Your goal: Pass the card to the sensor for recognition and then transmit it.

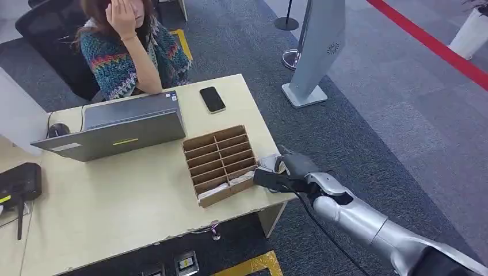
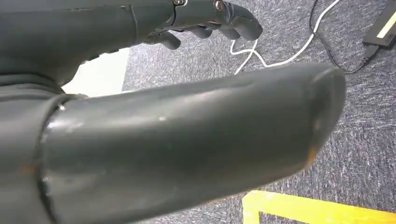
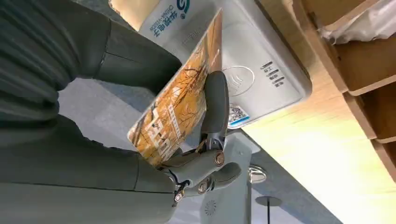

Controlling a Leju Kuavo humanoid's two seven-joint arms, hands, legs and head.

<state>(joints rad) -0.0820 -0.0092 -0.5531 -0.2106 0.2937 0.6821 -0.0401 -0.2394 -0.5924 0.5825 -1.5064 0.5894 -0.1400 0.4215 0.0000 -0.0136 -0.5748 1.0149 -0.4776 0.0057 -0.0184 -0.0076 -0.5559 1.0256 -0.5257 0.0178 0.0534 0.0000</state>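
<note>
right hand [image 3: 187,140]: clamped on the card [image 3: 180,100], thumb on one face, dark fingers [image 3: 215,105] on the other, and it's a firm pinch.
card: orange printed face, held on edge and tilted, its long axis running along the white sensor [image 3: 261,70], top edge just beside the housing.
key relation: the contactless mark on the sensor sits right past the fingers, so my call is the card face needs to tip flat onto that spot.
sensor: on the desk [image 1: 132,201] at its right edge, beside the cardboard divider box [image 1: 221,164].
left hand [image 2: 205,21]: hanging over carpet, fingers loosely curled, nothing in it.
nearer hand: the right, clearly.
person [image 1: 129,46]: seated behind the laptop [image 1: 115,123], likely the one to receive the card.
</note>
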